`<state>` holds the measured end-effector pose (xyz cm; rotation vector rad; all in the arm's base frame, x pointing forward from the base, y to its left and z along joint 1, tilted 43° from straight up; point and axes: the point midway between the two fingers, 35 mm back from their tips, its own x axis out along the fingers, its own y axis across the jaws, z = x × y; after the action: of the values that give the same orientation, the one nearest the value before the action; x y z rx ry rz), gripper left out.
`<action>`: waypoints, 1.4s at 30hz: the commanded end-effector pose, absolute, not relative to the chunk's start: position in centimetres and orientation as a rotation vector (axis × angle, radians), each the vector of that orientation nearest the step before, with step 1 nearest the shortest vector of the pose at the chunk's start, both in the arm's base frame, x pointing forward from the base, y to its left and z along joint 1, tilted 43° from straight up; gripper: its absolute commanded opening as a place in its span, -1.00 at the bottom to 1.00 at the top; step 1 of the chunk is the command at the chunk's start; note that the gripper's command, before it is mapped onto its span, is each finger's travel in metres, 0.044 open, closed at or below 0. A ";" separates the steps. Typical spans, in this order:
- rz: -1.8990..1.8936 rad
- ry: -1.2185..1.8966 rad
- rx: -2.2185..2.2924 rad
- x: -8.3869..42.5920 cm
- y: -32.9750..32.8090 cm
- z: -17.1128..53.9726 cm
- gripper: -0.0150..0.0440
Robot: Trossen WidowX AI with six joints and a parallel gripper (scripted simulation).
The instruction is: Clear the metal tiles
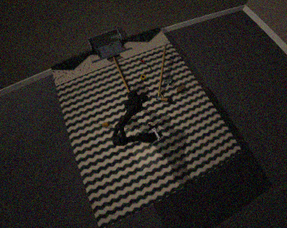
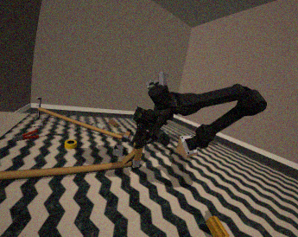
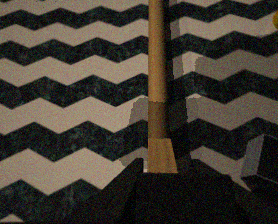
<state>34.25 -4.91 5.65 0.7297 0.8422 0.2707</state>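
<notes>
My gripper is shut on the near end of the long wooden scraper. The scraper lies low over the zigzag table top and runs away from me. Its far end reaches the dark catch box at the table's far edge; in the exterior view it runs off the left edge. A small grey block, perhaps a tile, sits close beside the gripper. I cannot make out the steel plate in the dim light.
A second long wooden stick lies to the right, ending near the gripper. A yellow tape ring, a red tool and a yellow block lie about.
</notes>
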 end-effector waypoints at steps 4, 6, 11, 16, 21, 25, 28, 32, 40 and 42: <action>0.270 0.842 0.730 34.3 -4.9 5.7 -0.49; 0.270 0.842 0.730 34.3 -4.9 5.7 -0.49; 0.271 0.842 0.730 34.2 -4.9 5.6 -0.49; 0.271 0.842 0.730 34.2 -4.9 5.6 -0.49; 0.271 0.842 0.730 34.2 -4.9 5.6 -0.49; 0.271 0.843 0.730 34.2 -4.9 5.6 -0.49; 0.271 0.843 0.730 34.2 -4.9 5.6 -0.49; 0.271 0.843 0.730 34.2 -4.9 5.6 -0.49; 0.279 0.844 0.722 34.0 -4.8 5.8 -0.49; 0.280 0.844 0.721 34.0 -4.8 5.8 -0.49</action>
<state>34.09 -4.78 5.58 0.7284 0.8500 0.2737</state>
